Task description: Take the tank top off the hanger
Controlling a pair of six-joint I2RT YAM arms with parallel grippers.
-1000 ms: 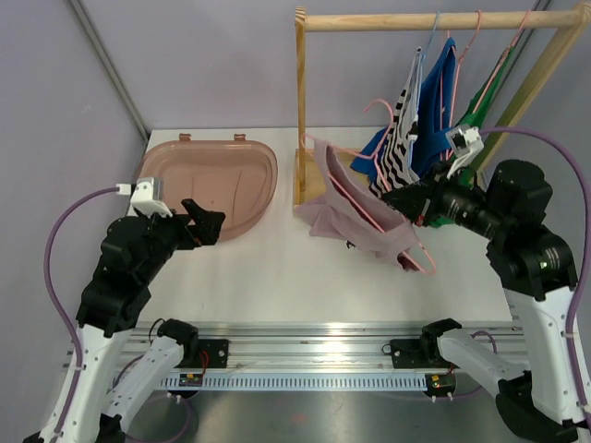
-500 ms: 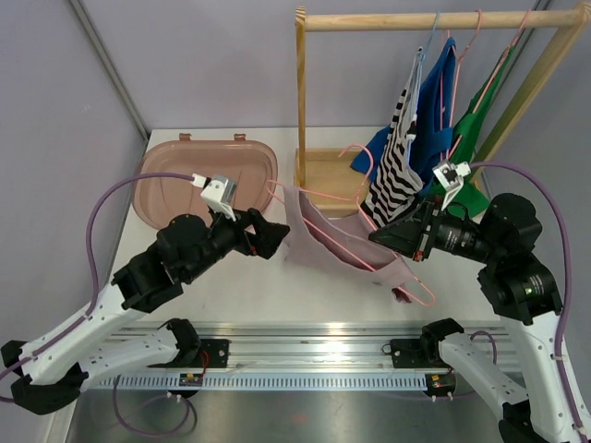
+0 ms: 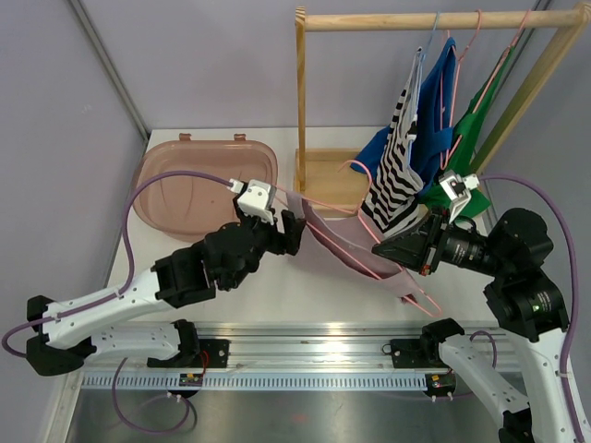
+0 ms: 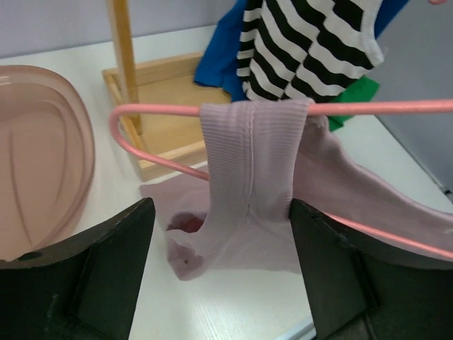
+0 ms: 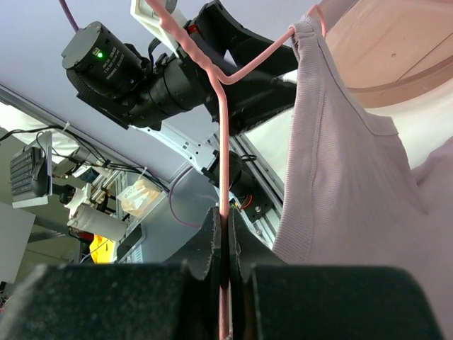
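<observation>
The left gripper (image 4: 221,212) is held spread wide, one finger set on either side of a strap of the tank top (image 4: 248,163) and not closed on it. The garment is judged light, limp and stretchy, a ribbed knit likely to slide along the hanger (image 4: 159,108). The strap, where it is folded over the pink wire, is judged the best hold. The tank top is hung over the middle of the tabletop, its body trailing towards the surface. Its long axis is laid obliquely towards the near right corner. The hanger's wire is pinched by the right gripper (image 5: 225,234)
</observation>
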